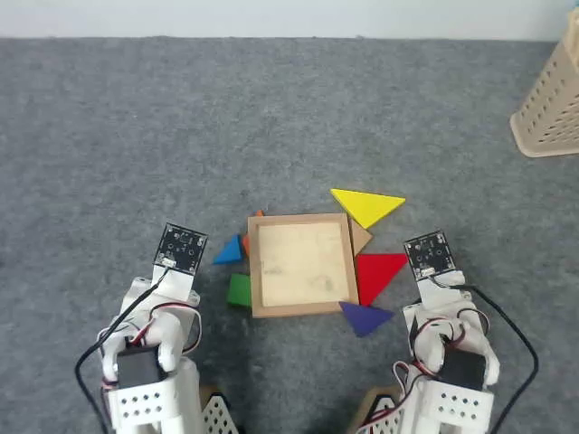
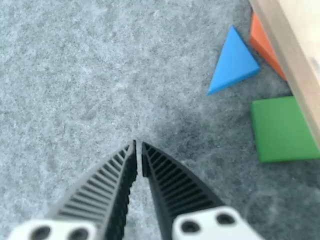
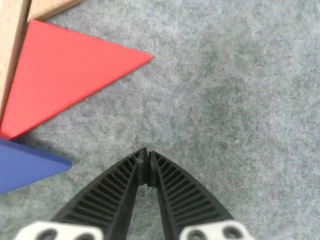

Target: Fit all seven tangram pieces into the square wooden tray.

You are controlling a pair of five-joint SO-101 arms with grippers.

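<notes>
The square wooden tray (image 1: 254,271) lies on the grey carpet with nothing in it. Around it lie a yellow triangle (image 1: 366,205), a tan piece (image 1: 360,239), a red triangle (image 1: 377,273), a dark blue triangle (image 1: 365,317), a green square (image 1: 239,289), a light blue triangle (image 1: 230,250) and an orange piece (image 1: 246,237). My left gripper (image 2: 138,146) is shut over bare carpet, with the light blue triangle (image 2: 233,62) and green square (image 2: 281,128) a short way off. My right gripper (image 3: 148,152) is shut, beside the red triangle (image 3: 62,80) and dark blue triangle (image 3: 25,167).
A beige perforated basket (image 1: 552,99) stands at the far right edge. Both arm bases (image 1: 149,380) sit at the near edge, one on each side of the tray. Wide carpet stretches behind the tray.
</notes>
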